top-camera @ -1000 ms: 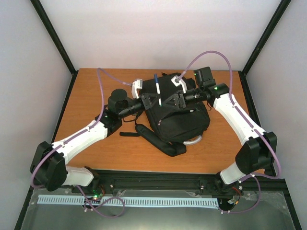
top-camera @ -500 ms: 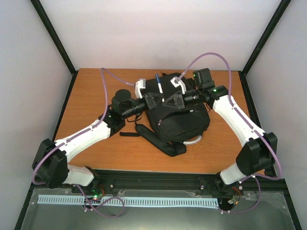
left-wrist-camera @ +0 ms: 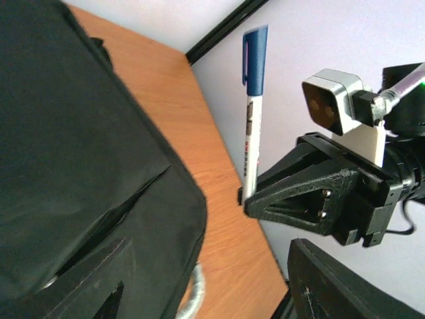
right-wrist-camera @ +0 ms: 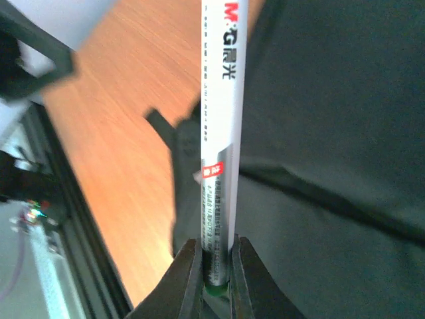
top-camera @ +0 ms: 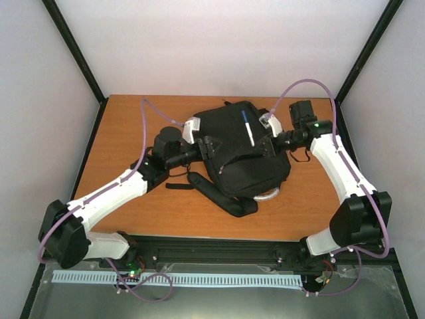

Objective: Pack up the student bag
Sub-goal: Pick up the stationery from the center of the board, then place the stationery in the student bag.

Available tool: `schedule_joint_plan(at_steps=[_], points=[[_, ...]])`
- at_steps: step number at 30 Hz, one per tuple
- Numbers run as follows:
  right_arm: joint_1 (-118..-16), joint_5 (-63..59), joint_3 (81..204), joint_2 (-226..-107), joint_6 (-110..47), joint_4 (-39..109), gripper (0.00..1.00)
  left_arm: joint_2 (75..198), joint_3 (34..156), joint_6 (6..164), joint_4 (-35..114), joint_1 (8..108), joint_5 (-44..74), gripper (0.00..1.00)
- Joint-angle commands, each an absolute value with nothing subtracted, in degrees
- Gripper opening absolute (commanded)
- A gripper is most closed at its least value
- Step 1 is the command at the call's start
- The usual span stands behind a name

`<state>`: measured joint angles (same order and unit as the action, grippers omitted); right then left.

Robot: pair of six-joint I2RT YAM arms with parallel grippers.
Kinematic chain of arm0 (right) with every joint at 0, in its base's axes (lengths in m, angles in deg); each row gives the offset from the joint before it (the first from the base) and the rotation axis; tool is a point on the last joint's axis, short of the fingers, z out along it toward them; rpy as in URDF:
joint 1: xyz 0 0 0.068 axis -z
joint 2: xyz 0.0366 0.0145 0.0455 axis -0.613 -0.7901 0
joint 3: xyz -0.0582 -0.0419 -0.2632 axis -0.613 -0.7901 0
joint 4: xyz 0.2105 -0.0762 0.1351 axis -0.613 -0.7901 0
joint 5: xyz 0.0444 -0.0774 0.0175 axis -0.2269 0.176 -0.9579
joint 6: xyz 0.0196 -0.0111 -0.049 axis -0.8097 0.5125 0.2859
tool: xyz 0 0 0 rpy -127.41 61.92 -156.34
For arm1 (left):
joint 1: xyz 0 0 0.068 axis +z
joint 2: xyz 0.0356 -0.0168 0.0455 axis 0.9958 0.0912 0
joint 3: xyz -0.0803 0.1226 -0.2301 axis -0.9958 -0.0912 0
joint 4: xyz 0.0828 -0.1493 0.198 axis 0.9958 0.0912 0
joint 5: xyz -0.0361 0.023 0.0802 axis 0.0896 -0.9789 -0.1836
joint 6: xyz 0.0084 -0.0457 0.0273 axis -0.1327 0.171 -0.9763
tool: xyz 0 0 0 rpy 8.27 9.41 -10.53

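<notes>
Orange-brown wooden table, white walls on three sides, black frame posts in the back corners. Left arm comes in from the left. Left gripper sits at the backpack's left edge, jaws apart, gripping nothing. Black backpack lies flat mid-table, toward the back. Over it is a white pen with a blue cap, tilted. Right gripper is clenched on the pen's lower end.
</notes>
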<state>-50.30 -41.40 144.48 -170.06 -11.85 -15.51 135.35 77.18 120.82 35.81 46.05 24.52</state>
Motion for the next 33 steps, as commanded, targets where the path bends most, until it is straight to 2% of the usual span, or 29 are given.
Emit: schedule_joint_plan(at_steps=[1, 9, 23, 33], points=[[-48.45, -29.39, 143.02, -170.14, 2.02, -31.06, 0.03, 132.22, 75.01, 115.37, 45.45, 45.57, 20.12, 0.65], [-48.44, -17.46, 139.79, -173.46, 7.38, -40.06, 0.03, 137.39, 75.16, 115.31, 51.85, 45.57, 15.82, 0.65], [-48.44, -18.42, 140.26, -183.27, 3.24, -42.92, 0.03, 147.13, 78.37, 116.06, 56.78, 45.66, 16.03, 0.64], [-48.61, -19.59, 146.7, -188.83, -0.29, -41.16, 0.03, 148.26, 79.24, 115.3, 57.7, 45.66, 15.93, 0.64]])
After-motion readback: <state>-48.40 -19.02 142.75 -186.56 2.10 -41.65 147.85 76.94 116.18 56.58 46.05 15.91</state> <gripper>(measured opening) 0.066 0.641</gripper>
